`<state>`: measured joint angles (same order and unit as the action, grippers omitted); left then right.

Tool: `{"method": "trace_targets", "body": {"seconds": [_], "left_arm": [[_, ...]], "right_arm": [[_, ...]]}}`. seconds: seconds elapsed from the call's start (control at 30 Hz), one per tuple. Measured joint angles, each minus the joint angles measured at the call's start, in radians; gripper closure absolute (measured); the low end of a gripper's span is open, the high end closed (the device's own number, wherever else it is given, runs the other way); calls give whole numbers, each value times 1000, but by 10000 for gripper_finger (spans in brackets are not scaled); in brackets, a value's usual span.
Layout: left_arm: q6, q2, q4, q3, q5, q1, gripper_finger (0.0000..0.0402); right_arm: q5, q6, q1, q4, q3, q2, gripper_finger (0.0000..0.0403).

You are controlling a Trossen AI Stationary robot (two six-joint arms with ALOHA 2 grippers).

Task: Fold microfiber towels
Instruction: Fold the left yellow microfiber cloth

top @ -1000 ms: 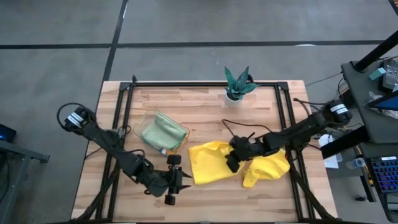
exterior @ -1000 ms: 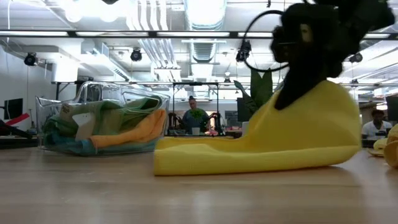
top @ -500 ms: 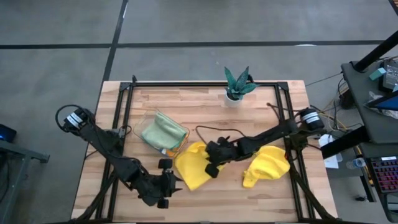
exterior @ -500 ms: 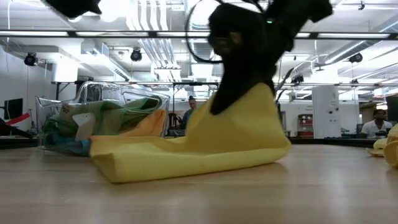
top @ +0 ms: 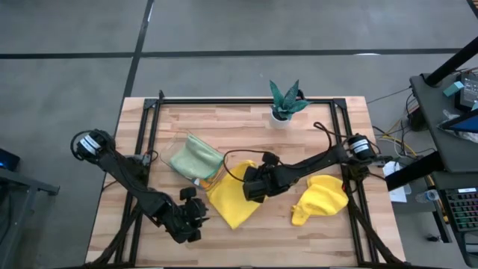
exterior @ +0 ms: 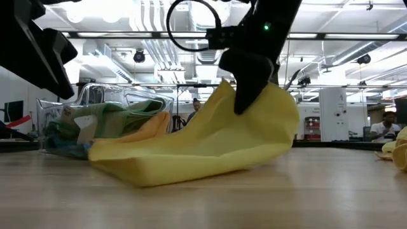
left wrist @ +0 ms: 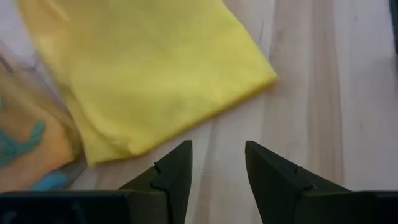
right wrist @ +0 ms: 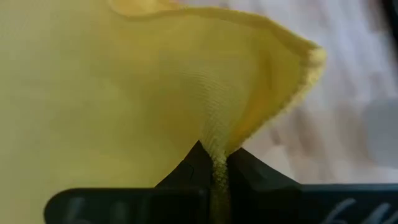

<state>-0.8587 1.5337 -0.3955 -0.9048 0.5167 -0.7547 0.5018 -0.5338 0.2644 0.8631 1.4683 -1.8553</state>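
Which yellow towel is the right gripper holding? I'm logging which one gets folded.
The yellow towel at the table's middle, beside the clear tray: the right gripper pinches its raised edge. The crumpled yellow towel lies untouched, farther right.

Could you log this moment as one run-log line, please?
right gripper: shut on yellow towel, edge lifted | left gripper: open, beside towel | second yellow towel: crumpled, waiting

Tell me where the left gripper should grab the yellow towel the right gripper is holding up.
Probably the free corner of the yellow towel, lying flat on the table ahead of the open left gripper. Come in low from the bare wood side; the right gripper pinches another edge.
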Motion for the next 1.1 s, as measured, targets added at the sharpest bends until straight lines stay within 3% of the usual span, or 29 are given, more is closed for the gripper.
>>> {"method": "trace_targets", "body": {"seconds": [0.27, 0.7, 1.1], "left_arm": [[2, 0, 73, 47, 0, 0, 268], [2, 0, 78, 47, 16, 0, 268], [2, 1, 74, 47, 16, 0, 268]], "right_arm": [[8, -13, 19, -49, 32, -6, 390], [-136, -1, 35, -242, 19, -8, 390], [-139, 10, 39, -277, 3, -8, 390]]}}
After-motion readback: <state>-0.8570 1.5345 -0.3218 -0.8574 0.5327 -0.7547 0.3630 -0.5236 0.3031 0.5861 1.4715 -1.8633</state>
